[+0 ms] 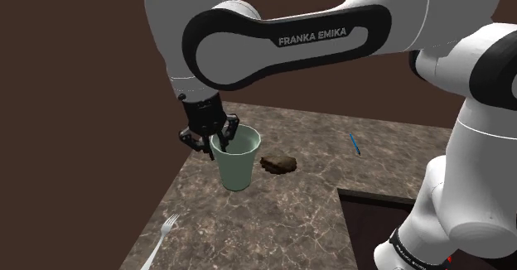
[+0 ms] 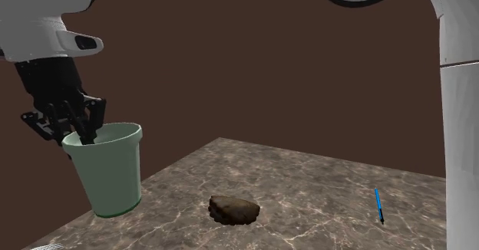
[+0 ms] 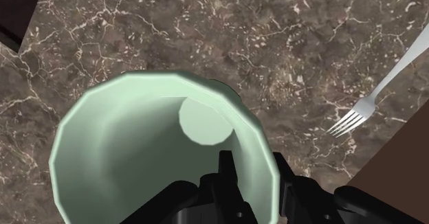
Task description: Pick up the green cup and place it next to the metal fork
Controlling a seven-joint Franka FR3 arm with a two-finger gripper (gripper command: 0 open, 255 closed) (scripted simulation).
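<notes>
Shoulder view: arm (image 1: 273, 49) showing lettering "FRANKA EMIKA". Gripper (image 1: 212, 138) clamping rim of pale green cup (image 1: 238, 167) over marbled counter (image 1: 290, 214). Fork (image 1: 164, 235) lying well apart.
Second exterior view: cup tilting in grip.
Wrist view: fingers (image 3: 227, 169) pinching cup wall, one inside, one outside.

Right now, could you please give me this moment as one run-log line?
pincer: shut on cup rim | fork: on counter, apart from cup | placing: not yet done

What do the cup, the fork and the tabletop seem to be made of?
The cup looks like smooth pale green plastic or glazed ceramic: even colour and a soft sheen, though I cannot tell which. The fork looks like metal: silvery grey with bright highlights. The tabletop looks like polished brown marble or similar stone, with pale veins running across it.
</notes>
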